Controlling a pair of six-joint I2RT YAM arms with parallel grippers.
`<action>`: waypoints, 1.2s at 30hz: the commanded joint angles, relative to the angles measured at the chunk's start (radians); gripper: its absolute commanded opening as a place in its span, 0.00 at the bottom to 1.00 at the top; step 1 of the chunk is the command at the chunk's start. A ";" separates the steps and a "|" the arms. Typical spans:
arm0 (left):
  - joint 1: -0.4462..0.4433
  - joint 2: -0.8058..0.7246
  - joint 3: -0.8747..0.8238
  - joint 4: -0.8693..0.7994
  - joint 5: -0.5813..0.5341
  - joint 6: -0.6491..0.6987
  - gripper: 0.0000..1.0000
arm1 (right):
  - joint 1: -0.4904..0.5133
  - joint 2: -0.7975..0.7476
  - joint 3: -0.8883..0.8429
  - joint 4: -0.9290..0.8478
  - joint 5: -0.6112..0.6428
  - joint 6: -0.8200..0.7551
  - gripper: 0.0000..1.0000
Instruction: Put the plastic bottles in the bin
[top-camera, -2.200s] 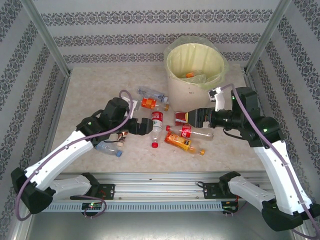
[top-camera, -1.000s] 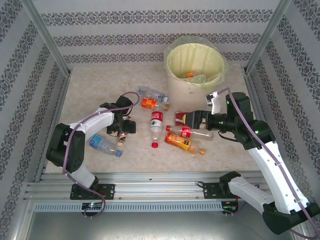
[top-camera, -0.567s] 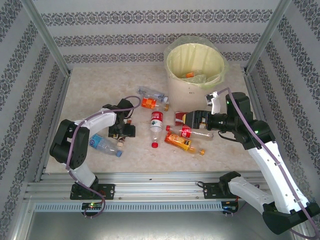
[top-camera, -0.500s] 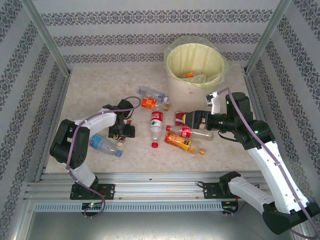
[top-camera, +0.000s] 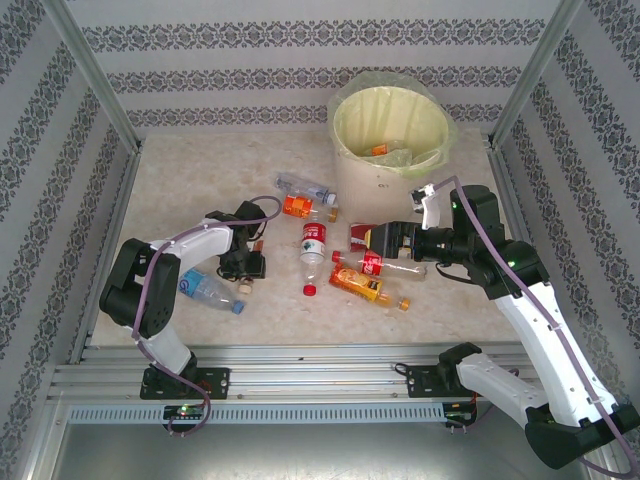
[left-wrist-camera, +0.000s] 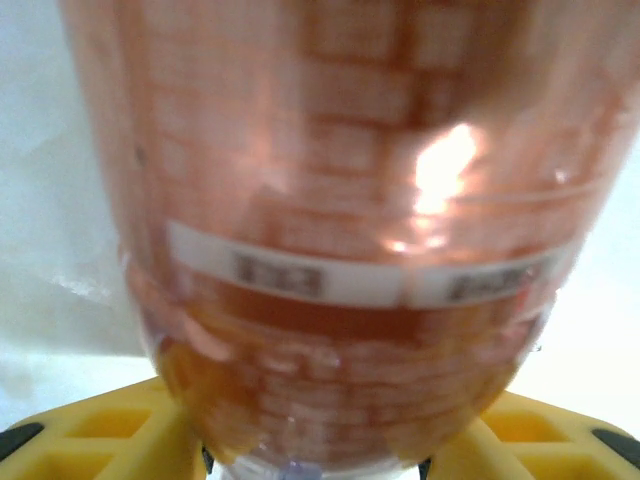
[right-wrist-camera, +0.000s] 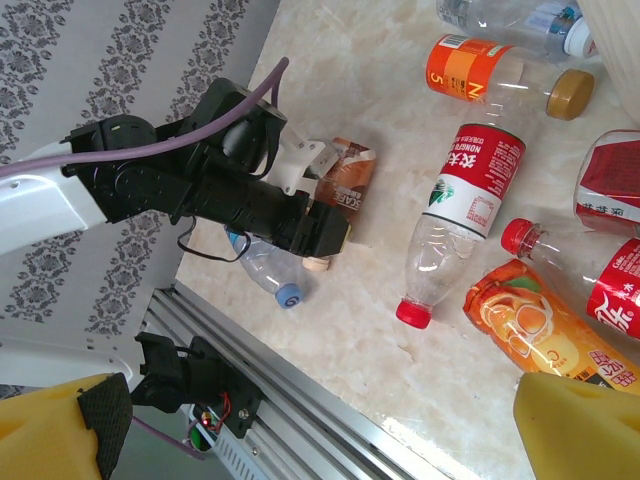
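Left gripper (top-camera: 248, 265) is closing on the brown-labelled bottle (left-wrist-camera: 350, 250) low on the table, at the left of the scatter. Its yellow fingers (left-wrist-camera: 90, 440) are moving in on either side of the body, which looks like a grip being taken for lifting. The arm is folding tightly back on itself to reach this near spot. Just nearer the rail, the blue-labelled bottle (top-camera: 205, 290) is lying loose.

Moving right, the white-and-red bottle (top-camera: 314, 250) and the orange-labelled bottle (top-camera: 298, 206) are lying against each other on the marble. The red-labelled bottle (top-camera: 375, 262) and the juice bottle (top-camera: 362, 285) are lying touching each other.

Right gripper (top-camera: 383, 240) is hanging over that pair with its jaws spread wide and holding nothing, probably lining up its own pick. The bin (top-camera: 385, 185) is standing at the back right, just behind it, with a few bottles already inside, so most of the job is still waiting.

Compared with two seconds ago, the left arm is now drawn in and its gripper is sitting further left, and within the last second its jaws have gone from spread to half closed. The right arm is sitting slightly lower, while the loose bottles are lying as before.
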 joint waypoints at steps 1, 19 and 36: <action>0.008 -0.031 0.003 -0.019 0.017 0.007 0.51 | 0.014 -0.005 -0.016 0.034 -0.016 0.013 0.98; -0.016 -0.400 -0.028 0.275 0.539 -0.001 0.43 | 0.106 0.080 -0.137 0.399 -0.031 0.284 0.96; -0.145 -0.503 -0.083 0.669 0.883 -0.247 0.45 | 0.252 0.313 -0.029 0.639 -0.066 0.321 0.94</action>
